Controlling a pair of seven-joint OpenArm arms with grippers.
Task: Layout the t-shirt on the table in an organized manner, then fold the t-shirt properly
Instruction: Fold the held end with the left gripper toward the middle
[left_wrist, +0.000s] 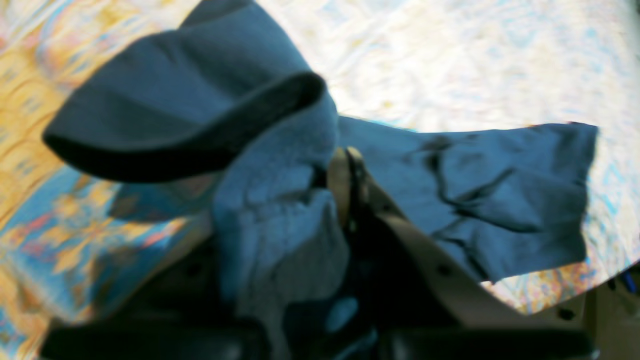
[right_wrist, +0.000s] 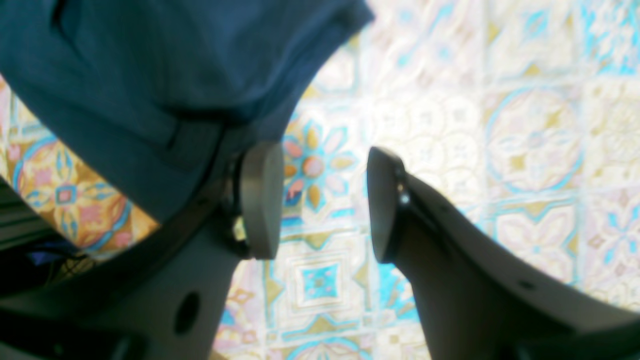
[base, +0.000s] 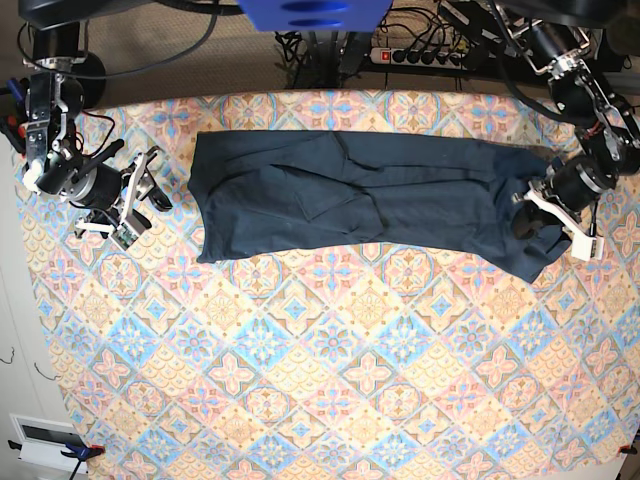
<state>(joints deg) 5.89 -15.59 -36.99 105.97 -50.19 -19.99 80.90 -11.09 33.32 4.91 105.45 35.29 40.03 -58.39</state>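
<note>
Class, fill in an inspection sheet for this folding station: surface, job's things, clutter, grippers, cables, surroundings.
Surface: table covered in patterned tile-print cloth.
Job's things: dark blue t-shirt stretched lengthwise across the far half, wrinkled.
Clutter: nothing seen.
Grippers: left gripper shut on the t-shirt's end; right gripper open, empty, just off the shirt's other end.
Cables: bundles and a power strip beyond the far edge.
Surroundings: floor beyond the far edge.

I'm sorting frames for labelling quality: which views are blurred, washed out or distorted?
Left wrist: soft throughout, the t-shirt bunched at the left gripper is fuzzy, and the table beyond is bleached nearly white. Right wrist: the right gripper is blurred and the pattern pales toward the upper right. Base: sharp and evenly lit, without glare.
</note>
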